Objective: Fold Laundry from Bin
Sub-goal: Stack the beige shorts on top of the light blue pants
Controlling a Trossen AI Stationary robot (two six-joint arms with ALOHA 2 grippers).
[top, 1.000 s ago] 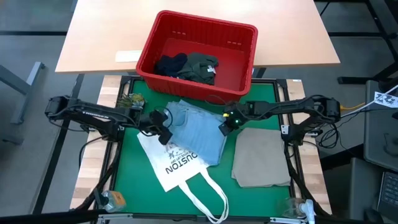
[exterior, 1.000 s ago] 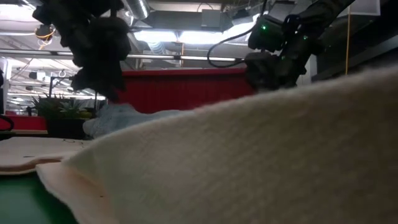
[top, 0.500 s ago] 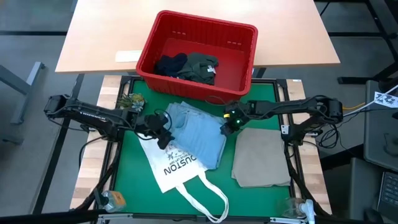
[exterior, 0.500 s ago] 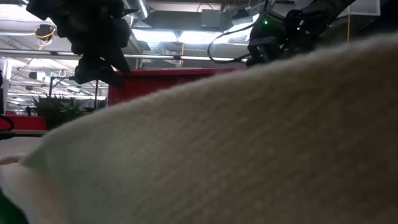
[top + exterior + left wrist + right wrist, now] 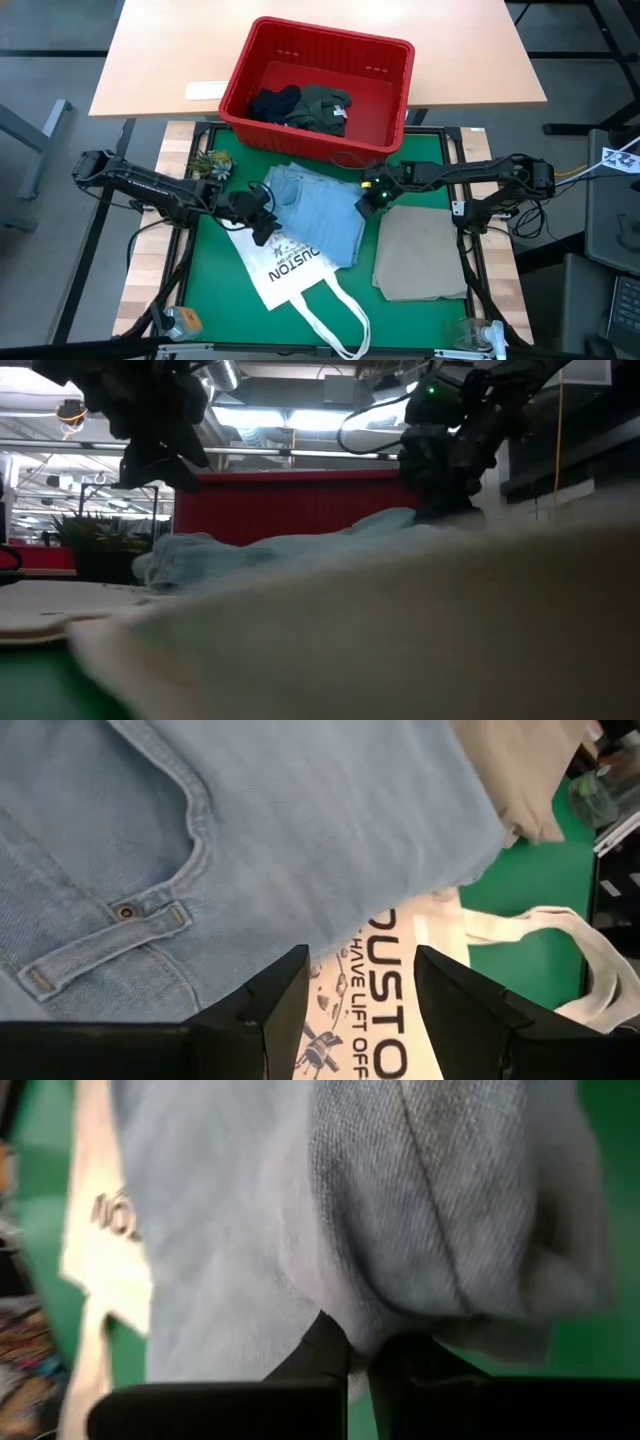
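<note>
Overhead looks straight down on the whole table (image 5: 410, 160). Low sits at tabletop, facing across toward the bin (image 5: 290, 505). Both wrist views close over the jeans (image 5: 300, 820), shared with overhead.

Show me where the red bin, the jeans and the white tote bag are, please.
red bin (image 5: 385, 120), high view, on its bare inside floor.
jeans (image 5: 318, 215), high view, on the middle of the denim.
white tote bag (image 5: 285, 268), high view, on its printed lettering.

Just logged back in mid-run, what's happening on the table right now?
The right gripper has its jaws shut on the right edge of the light blue jeans, which lie partly over the white tote bag. The left gripper hovers open at their left edge. A beige cloth lies folded; two dark garments wait in the red bin.
</note>
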